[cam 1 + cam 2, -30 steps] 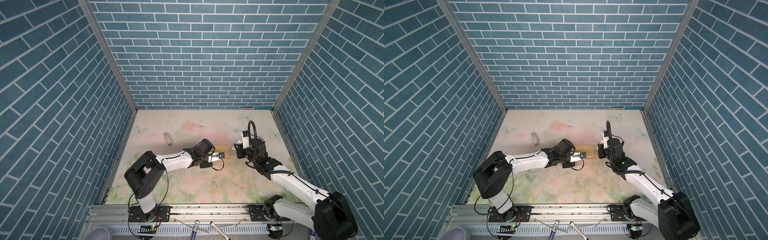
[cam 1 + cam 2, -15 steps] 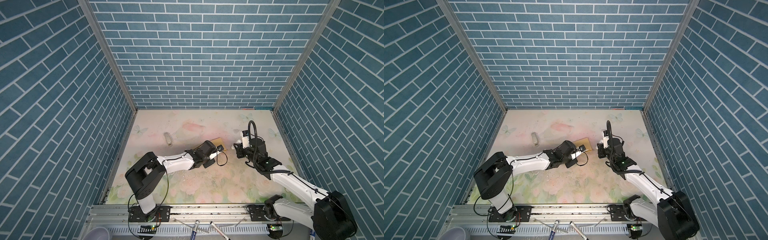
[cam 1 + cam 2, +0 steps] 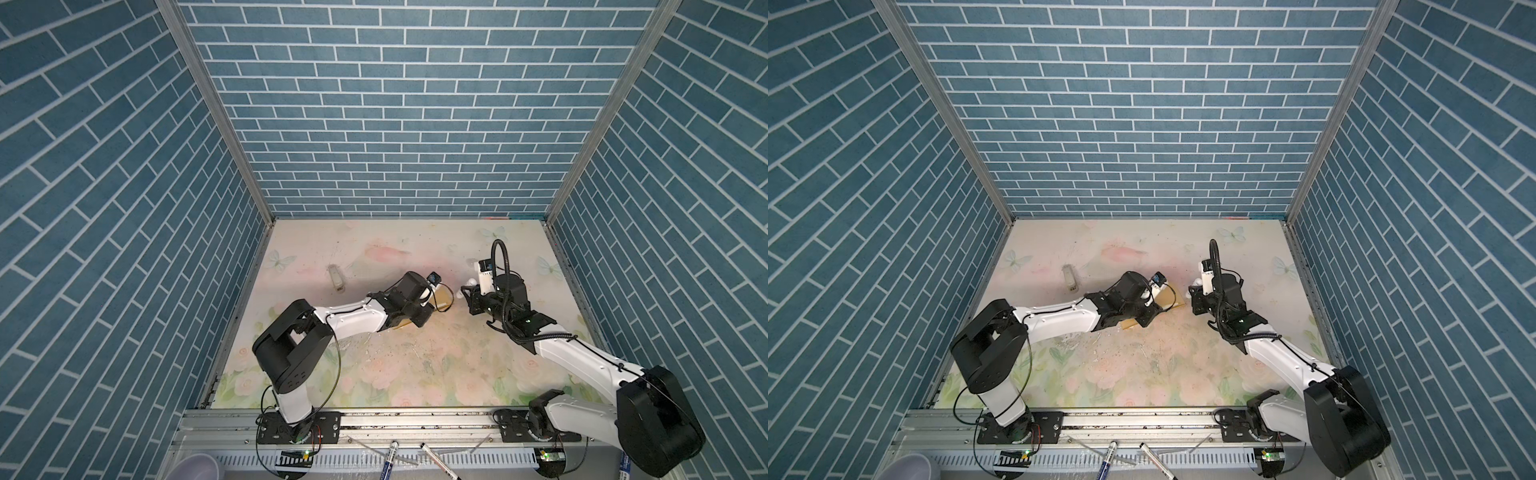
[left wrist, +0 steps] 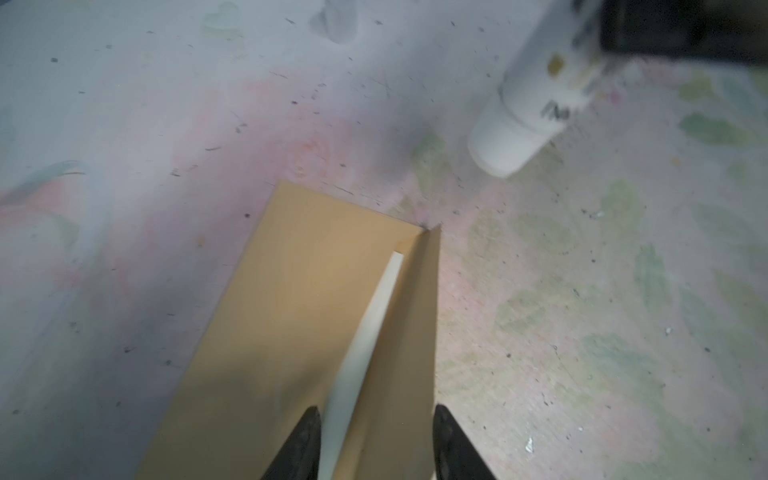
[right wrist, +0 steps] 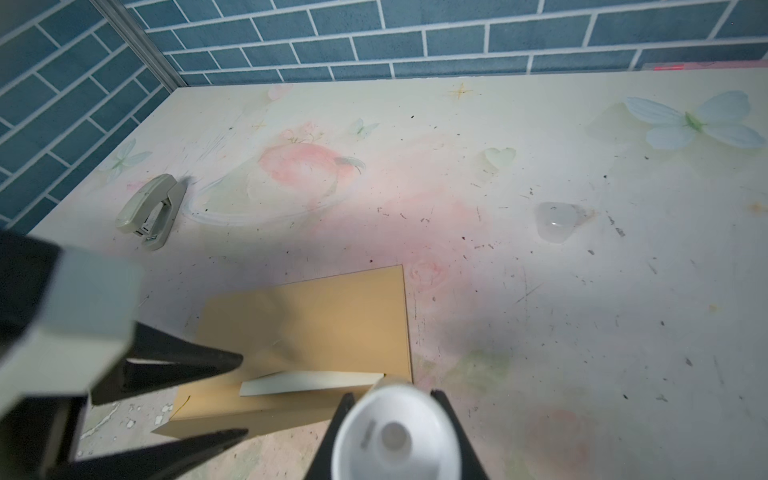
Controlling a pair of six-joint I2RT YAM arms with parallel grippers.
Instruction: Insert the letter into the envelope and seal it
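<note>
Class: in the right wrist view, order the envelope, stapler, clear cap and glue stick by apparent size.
1. envelope
2. stapler
3. clear cap
Unranked: glue stick, which sits right at the camera and is cut off.

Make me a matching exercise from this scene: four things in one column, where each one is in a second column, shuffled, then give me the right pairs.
Things
1. grey-green stapler
2. white cylindrical tube
3. pale beige paper letter
4. small clear plastic cap

Places
A. tucked in the mustard-yellow paper envelope, one edge showing
B. loose on the floral table, right half
C. clamped in the right gripper
D. loose on the table, left half

Pairs: 1-D, 2-C, 3-A, 4-B
</note>
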